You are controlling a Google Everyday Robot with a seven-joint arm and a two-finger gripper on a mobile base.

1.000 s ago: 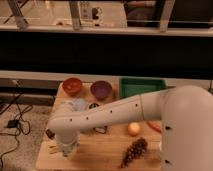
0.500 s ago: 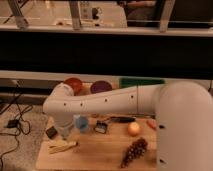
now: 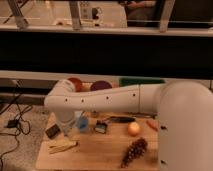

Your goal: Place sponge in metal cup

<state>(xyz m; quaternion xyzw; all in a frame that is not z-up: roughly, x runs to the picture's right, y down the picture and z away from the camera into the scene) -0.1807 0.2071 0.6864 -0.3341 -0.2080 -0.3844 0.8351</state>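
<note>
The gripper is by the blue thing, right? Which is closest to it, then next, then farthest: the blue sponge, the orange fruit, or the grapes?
The gripper hangs at the table's left.
1. Blue sponge, right beside it.
2. Orange fruit, farther right, mid-table.
3. Grapes, farthest, at the front right.

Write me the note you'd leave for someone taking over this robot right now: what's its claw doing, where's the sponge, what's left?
The gripper hangs low over the left side of the table, at the arm's end.
The sponge, blue, is right beside the gripper; it is resting on the table, not held.
What looks like the metal cup stands just right of the sponge.
Done: nothing yet; the sponge is not in the cup.
Left: secure the sponge, carry it over the cup, drop it in.
</note>
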